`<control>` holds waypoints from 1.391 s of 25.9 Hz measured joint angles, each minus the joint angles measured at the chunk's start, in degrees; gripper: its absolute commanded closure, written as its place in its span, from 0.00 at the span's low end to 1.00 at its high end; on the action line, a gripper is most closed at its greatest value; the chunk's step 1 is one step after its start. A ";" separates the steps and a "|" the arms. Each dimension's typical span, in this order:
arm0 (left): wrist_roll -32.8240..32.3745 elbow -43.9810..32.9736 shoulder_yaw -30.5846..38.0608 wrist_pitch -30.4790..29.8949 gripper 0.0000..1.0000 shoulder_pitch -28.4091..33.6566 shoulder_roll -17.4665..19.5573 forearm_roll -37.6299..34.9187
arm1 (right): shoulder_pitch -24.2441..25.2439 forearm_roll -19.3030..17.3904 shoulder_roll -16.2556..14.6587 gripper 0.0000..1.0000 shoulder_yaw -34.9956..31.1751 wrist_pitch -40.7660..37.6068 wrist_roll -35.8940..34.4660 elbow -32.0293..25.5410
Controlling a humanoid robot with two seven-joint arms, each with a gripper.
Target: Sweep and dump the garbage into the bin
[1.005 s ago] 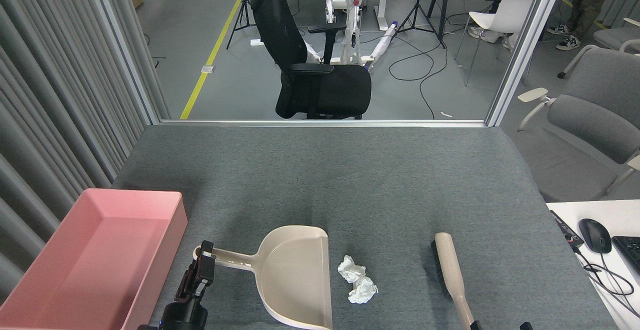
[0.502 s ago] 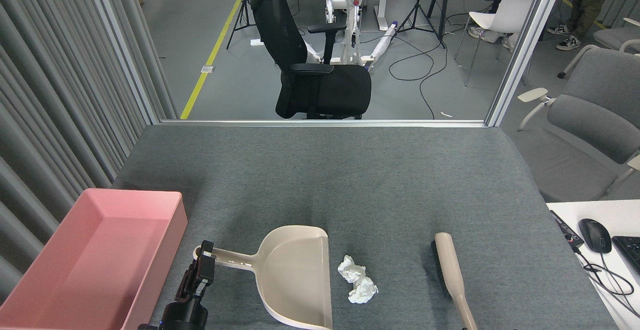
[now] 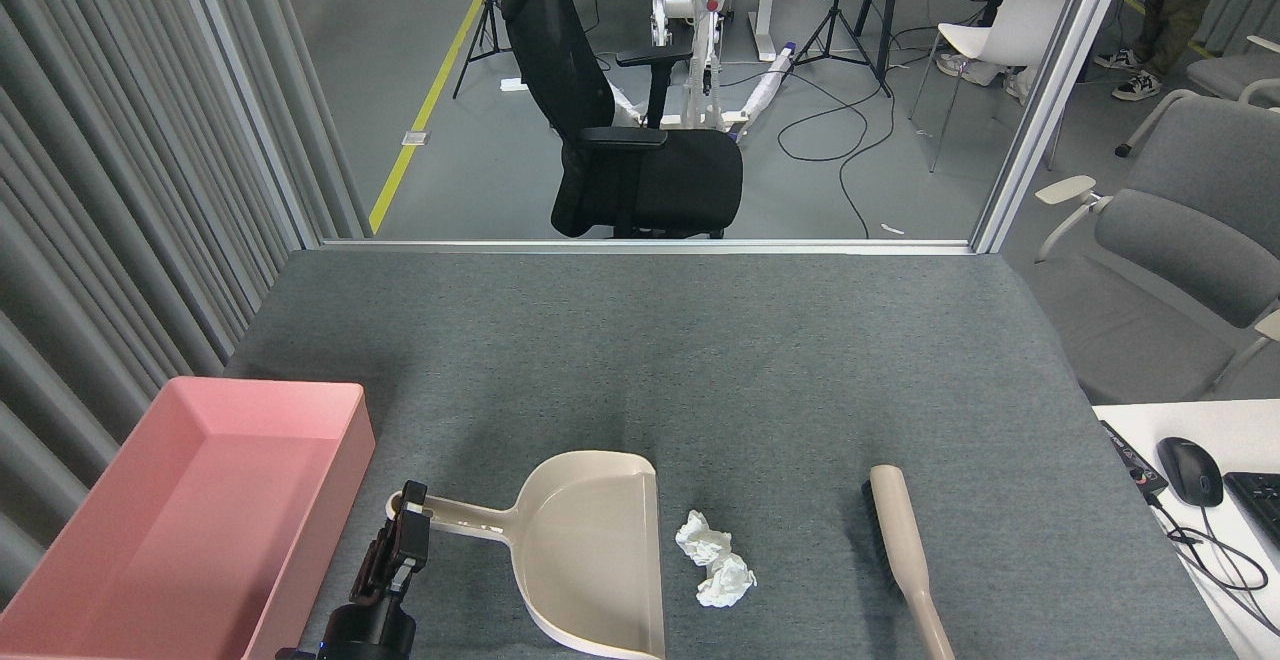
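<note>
Two crumpled white wads of garbage (image 3: 714, 560) lie touching each other on the grey table, just right of the beige dustpan (image 3: 595, 550). The dustpan's open edge faces them. My left gripper (image 3: 408, 518) comes up from the bottom edge and is shut on the end of the dustpan handle (image 3: 460, 517). The pink bin (image 3: 190, 520) stands at the left, empty, right beside that gripper. A beige brush (image 3: 902, 550) with dark bristles lies to the right of the wads, its handle running off the bottom edge. My right gripper is out of view.
The grey table top (image 3: 700, 360) stretches away to a metal rail at the back. A white desk corner with a black mouse (image 3: 1189, 470) and cables sits at the right edge. Grey curtains hang along the left side.
The dark tips of my right gripper, seen at the bottom edge by the brush handle a second ago, have dropped out of view. Dustpan, wads and left gripper have not moved.
</note>
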 measured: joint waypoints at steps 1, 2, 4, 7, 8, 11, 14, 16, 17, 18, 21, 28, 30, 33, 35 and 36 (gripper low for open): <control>0.00 0.00 0.00 0.00 0.84 0.00 0.00 0.01 | -0.32 0.00 0.08 0.04 -0.01 0.50 0.00 0.47; 0.00 0.00 -0.01 0.00 0.84 0.01 0.00 0.01 | -0.67 0.00 0.15 0.04 -0.02 0.89 0.00 0.89; 0.00 0.00 -0.02 0.00 0.84 0.02 0.00 0.01 | -1.24 0.00 0.27 0.04 -0.03 1.50 0.00 1.48; 0.00 0.00 -0.01 -0.01 0.84 0.04 0.00 0.01 | -1.88 0.02 0.51 0.04 -0.05 1.92 0.00 1.88; 0.00 0.00 -0.01 0.00 0.84 0.05 0.01 0.02 | -2.18 0.04 0.57 0.04 -0.07 2.02 0.00 1.93; 0.00 0.00 0.01 -0.01 0.83 0.07 0.05 0.02 | -3.12 0.11 0.64 0.05 -0.11 2.11 0.02 2.36; 0.00 0.00 0.02 -0.01 0.82 0.16 0.03 0.02 | -4.36 0.26 0.65 0.15 -0.05 2.19 0.08 2.67; 0.03 -0.02 0.02 -0.02 0.82 0.23 0.02 0.02 | -4.96 0.69 0.66 0.30 -0.02 2.20 0.13 2.77; 0.04 -0.04 0.03 -0.01 0.82 0.26 0.02 0.02 | -5.11 0.99 0.67 0.36 -0.02 2.20 0.13 2.81; 0.04 -0.06 0.02 -0.02 0.82 0.27 0.02 0.02 | -5.30 1.31 0.67 0.41 0.01 2.20 0.16 2.91; 0.04 -0.08 0.02 -0.01 0.82 0.31 0.06 0.03 | -5.39 1.93 0.66 0.53 0.08 2.01 0.23 3.28; 0.04 -0.09 0.03 -0.01 0.82 0.34 0.02 0.02 | -4.76 2.29 0.21 0.74 0.24 1.45 0.39 3.55; 0.05 -0.09 0.03 -0.01 0.82 0.34 0.01 0.02 | -4.67 2.32 0.07 0.79 0.37 1.42 0.48 3.57; 0.05 -0.09 0.03 -0.03 0.82 0.34 0.05 0.02 | -4.52 2.65 -0.05 0.91 0.53 1.26 0.51 3.58; 0.05 -0.11 0.03 -0.04 0.82 0.34 0.07 0.02 | -4.35 3.22 -0.05 0.96 0.73 0.74 0.31 3.58; 0.05 -0.17 0.02 -0.03 0.82 0.34 0.08 0.02 | -4.10 3.50 -0.05 0.98 0.77 0.27 0.17 3.55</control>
